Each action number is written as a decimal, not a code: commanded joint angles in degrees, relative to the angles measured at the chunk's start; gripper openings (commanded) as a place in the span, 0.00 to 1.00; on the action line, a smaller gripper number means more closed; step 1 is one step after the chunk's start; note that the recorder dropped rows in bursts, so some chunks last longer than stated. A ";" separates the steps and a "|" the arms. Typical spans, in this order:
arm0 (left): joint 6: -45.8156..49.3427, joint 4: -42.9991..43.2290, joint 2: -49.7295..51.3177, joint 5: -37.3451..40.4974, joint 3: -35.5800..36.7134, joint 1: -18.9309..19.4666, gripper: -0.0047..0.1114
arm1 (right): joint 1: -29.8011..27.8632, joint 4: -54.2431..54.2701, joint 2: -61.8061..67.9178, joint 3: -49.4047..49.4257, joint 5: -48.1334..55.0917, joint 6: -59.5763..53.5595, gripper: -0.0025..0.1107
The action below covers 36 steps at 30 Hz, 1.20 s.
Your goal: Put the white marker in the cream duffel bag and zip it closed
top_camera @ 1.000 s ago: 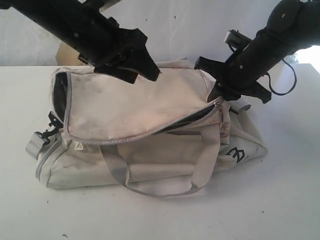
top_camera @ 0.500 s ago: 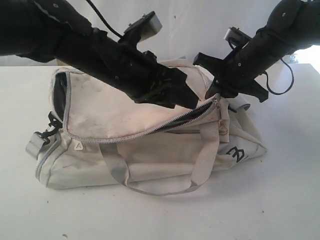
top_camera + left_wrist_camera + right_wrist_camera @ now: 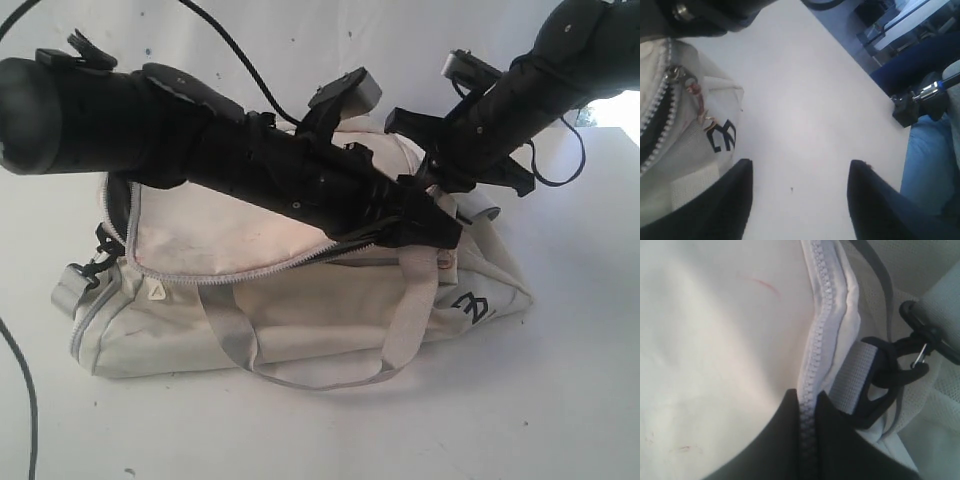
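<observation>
Since a second ago the left arm has swung from the rear left of the cream duffel bag (image 3: 300,315) across its top. The left gripper (image 3: 438,230) now hangs at the logo end beside the zipper pull (image 3: 677,75), jaws wide apart and empty (only tabletop shows between them). The right gripper (image 3: 807,405) is pinched narrow on the bag's zipper tape (image 3: 815,340). The bag lies on the white table (image 3: 560,400), its zipper partly open.

Blue fabric (image 3: 932,160) lies beyond the white table (image 3: 560,400).
</observation>
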 commanded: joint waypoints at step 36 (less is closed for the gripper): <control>16.37 -9.16 6.13 -15.33 -2.40 -4.20 0.55 | -0.21 0.43 -0.25 -0.50 0.20 -6.51 0.02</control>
